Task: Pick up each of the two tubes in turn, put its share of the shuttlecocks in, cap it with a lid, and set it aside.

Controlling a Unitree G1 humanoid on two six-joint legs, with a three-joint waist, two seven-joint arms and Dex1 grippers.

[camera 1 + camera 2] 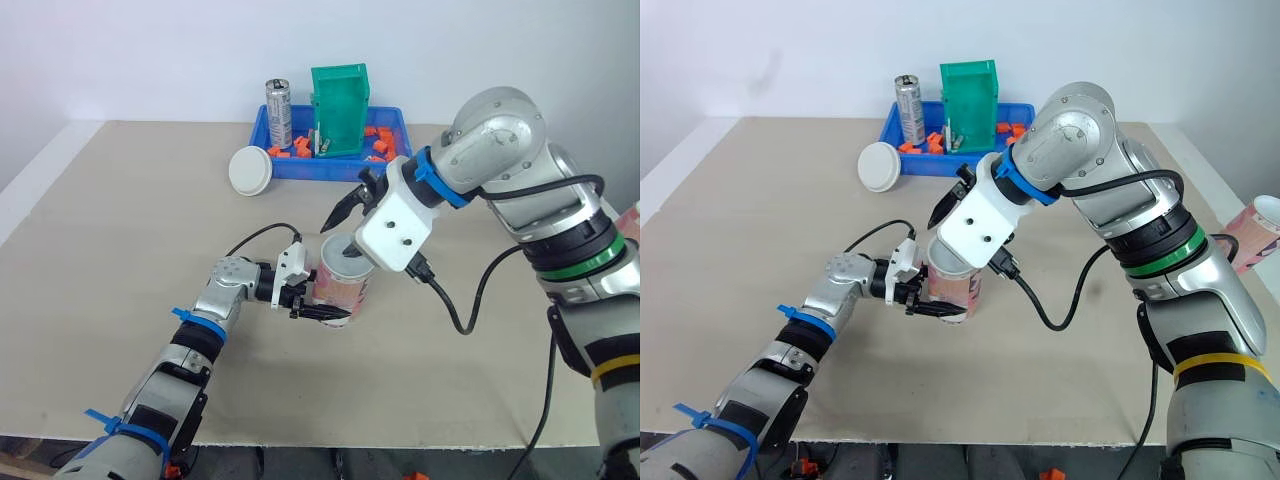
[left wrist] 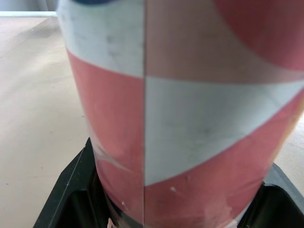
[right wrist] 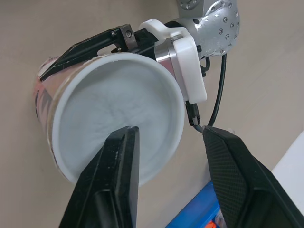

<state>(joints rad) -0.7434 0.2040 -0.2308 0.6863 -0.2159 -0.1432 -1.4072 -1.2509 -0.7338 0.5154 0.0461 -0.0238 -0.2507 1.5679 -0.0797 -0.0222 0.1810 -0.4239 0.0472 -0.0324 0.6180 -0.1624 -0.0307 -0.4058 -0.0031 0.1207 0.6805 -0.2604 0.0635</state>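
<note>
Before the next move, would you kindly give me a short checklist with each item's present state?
1. Left gripper shut on the tube: ok.
2. Tube mouth capped: ok.
3. Right gripper over the mouth, fingers open: ok.
4. Shuttlecocks inside the tube: cannot tell.
5. White lid lying free on the table beside the blue tray: ok.

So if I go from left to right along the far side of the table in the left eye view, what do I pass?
White round lid → silver can → green bin, which stands in the blue tray.
</note>
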